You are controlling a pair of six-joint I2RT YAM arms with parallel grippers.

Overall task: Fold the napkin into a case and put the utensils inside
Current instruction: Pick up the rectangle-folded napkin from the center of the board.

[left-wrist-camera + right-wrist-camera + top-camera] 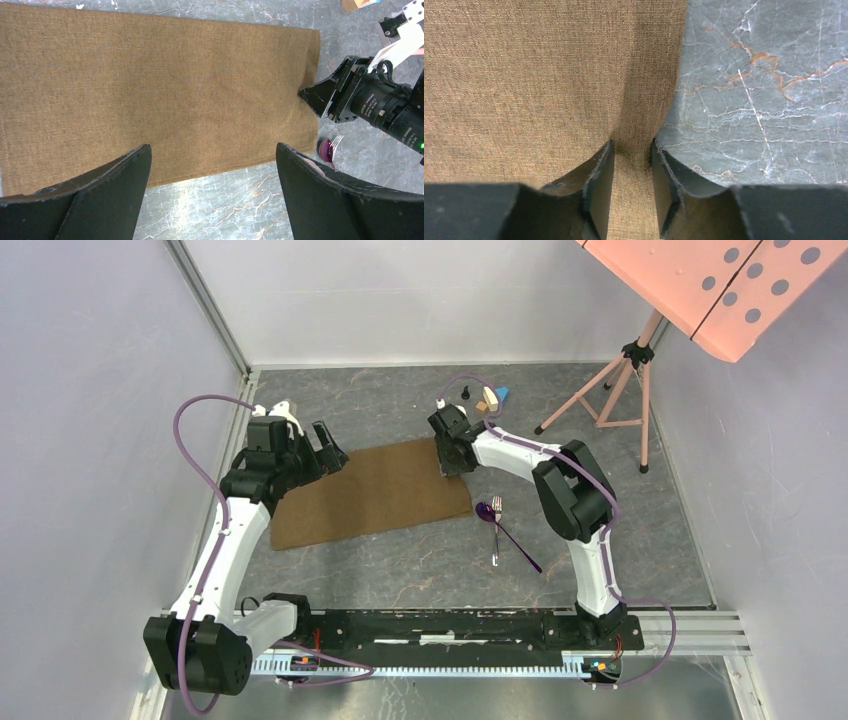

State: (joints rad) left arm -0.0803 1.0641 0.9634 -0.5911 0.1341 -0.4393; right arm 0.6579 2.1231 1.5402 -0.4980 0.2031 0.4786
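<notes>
The brown napkin (370, 495) lies flat on the marble table as a wide rectangle. My right gripper (455, 465) is down at the middle of its right edge. In the right wrist view, the narrowed jaws of the right gripper (631, 142) straddle that edge, still a gap apart, and the napkin (524, 75) puckers in between them. My left gripper (325, 455) hovers over the cloth's left end; in the left wrist view the left gripper (212, 146) is wide open and empty above the napkin (150, 90). The purple spoon (484, 510) and silver fork (496, 530) lie crossed just right of the cloth.
Small coloured blocks (490, 400) sit behind the right gripper. A pink tripod stand (610, 390) with a perforated pink board (720, 280) occupies the back right. Walls close in on the left, back and right.
</notes>
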